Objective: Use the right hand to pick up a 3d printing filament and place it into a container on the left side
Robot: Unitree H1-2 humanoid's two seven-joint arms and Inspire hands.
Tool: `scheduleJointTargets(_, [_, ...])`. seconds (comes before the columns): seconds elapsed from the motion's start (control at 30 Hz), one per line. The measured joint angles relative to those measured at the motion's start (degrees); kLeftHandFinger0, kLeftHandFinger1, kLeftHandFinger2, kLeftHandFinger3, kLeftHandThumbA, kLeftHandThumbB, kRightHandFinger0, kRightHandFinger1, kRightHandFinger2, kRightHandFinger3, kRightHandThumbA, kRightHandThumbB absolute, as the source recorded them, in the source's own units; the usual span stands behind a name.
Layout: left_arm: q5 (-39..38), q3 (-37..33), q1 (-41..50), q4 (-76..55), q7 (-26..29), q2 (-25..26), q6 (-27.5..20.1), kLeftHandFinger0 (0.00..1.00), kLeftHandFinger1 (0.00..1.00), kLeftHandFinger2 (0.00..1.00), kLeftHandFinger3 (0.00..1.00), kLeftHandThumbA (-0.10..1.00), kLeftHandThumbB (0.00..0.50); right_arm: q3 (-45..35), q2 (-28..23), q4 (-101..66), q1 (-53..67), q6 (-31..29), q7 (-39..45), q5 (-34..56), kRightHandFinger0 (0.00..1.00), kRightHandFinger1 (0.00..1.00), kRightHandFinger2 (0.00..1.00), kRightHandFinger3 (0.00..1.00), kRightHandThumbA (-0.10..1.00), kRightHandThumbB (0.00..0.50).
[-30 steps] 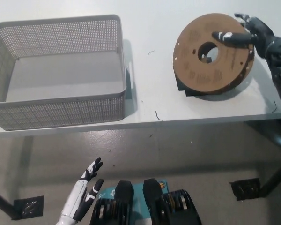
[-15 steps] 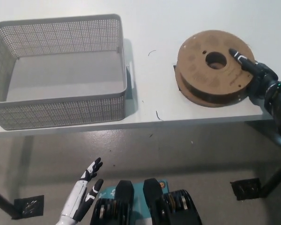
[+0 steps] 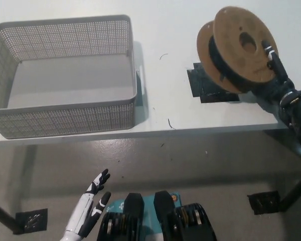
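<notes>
Right robot hand (image 3: 276,75) clamped on filament spool (image 3: 238,47), tilted above tabletop (image 3: 165,90) at 2 o'clock. Basket (image 3: 65,118) at 10 o'clock. Left robot hand (image 3: 93,198) open, idle. Risk: edge grip slips mid-transfer.

The right hand (image 3: 274,75) has lifted the filament spool (image 3: 239,49) off the table, tilting it and uncovering a black patch (image 3: 206,86).

White robot hand (image 3: 90,203), black robot hand (image 3: 277,80)
</notes>
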Motion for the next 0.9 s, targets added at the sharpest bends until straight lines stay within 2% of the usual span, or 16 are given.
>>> scheduleJointTargets(0.07, [0.0,0.0,0.0,0.0,0.0,0.0,0.0,1.00,1.00,1.00,1.00,1.00,0.200,0.0,0.0,0.0,-1.5,0.5,0.0,0.7,0.00,0.22,0.72,0.71,-0.10,0.060])
scheduleJointTargets(0.13, [0.0,0.0,0.0,0.0,0.0,0.0,0.0,1.00,1.00,1.00,1.00,1.00,0.198,0.1,0.0,0.0,-3.0,0.8,0.0,1.4,0.00,0.18,0.68,0.51,-0.10,0.050])
scheduleJointTargets(0.17, [0.0,0.0,0.0,0.0,0.0,0.0,0.0,1.00,1.00,1.00,1.00,1.00,0.197,0.3,0.0,-0.1,-3.8,0.9,0.1,1.5,0.00,0.13,0.63,0.51,-0.10,0.066])
scheduleJointTargets(0.2, [0.0,0.0,0.0,0.0,0.0,0.0,0.0,1.00,1.00,1.00,1.00,1.00,0.197,0.7,0.0,-0.2,-4.7,1.1,0.2,1.6,0.00,0.08,0.63,0.59,-0.10,0.071])
scheduleJointTargets(0.23, [0.0,0.0,0.0,0.0,0.0,0.0,0.0,1.00,1.00,1.00,1.00,1.00,0.192,1.2,0.0,-0.2,-5.6,1.2,0.2,1.6,0.00,0.05,0.62,0.83,-0.10,0.092])
scheduleJointTargets(0.27, [0.0,0.0,0.0,0.0,0.0,0.0,0.0,1.00,1.00,1.00,1.00,1.00,0.176,1.7,0.0,-0.3,-6.5,1.3,0.2,1.7,0.00,0.03,0.62,1.00,-0.10,0.092])
scheduleJointTargets(0.43, [0.1,0.0,0.0,0.0,0.0,0.0,0.0,1.00,1.00,1.00,1.00,1.00,0.175,4.6,0.3,-0.5,-10.5,1.9,0.2,1.7,0.00,0.02,0.62,1.00,-0.10,0.096])
scheduleJointTargets(0.5, [0.1,0.0,0.0,0.0,0.0,0.0,0.0,1.00,1.00,1.00,1.00,1.00,0.190,6.2,0.6,-0.8,-12.1,2.2,0.1,1.6,0.00,0.06,0.64,1.00,-0.10,0.072])
scheduleJointTargets(0.53, [0.1,0.0,0.0,0.0,0.0,0.0,0.0,1.00,1.00,1.00,1.00,1.00,0.193,7.3,0.8,-0.9,-12.9,2.3,0.0,1.5,0.00,0.07,0.62,1.00,-0.10,0.044])
scheduleJointTargets(0.63, [0.2,-0.1,0.0,0.0,0.0,0.0,0.0,1.00,1.00,1.00,1.00,1.00,0.186,10.6,1.9,-1.2,-15.1,2.6,0.0,1.3,0.00,0.05,0.57,1.00,-0.10,0.057])
scheduleJointTargets(0.67, [0.2,-0.1,0.0,0.0,0.0,0.0,0.0,1.00,1.00,1.00,1.00,1.00,0.187,11.6,2.3,-1.3,-15.7,2.6,0.0,1.2,0.00,0.06,0.57,1.00,-0.10,0.077])
scheduleJointTargets(0.7, [0.2,-0.1,0.0,0.0,0.0,0.0,0.0,1.00,1.00,1.00,1.00,1.00,0.186,12.2,2.7,-1.4,-16.1,2.7,0.0,1.2,0.00,0.06,0.57,1.00,-0.10,0.075])
scheduleJointTargets(0.87, [0.2,-0.5,0.0,0.0,0.0,0.0,0.0,1.00,1.00,1.00,1.00,1.00,0.188,15.9,6.0,-1.6,-19.3,3.1,0.0,1.2,0.00,0.11,0.63,1.00,-0.10,0.075])
scheduleJointTargets(0.9, [0.2,-0.5,0.1,0.0,0.0,0.0,0.0,1.00,1.00,1.00,1.00,1.00,0.187,16.3,6.8,-1.6,-20.0,3.1,0.0,1.2,0.00,0.12,0.63,1.00,-0.10,0.088])
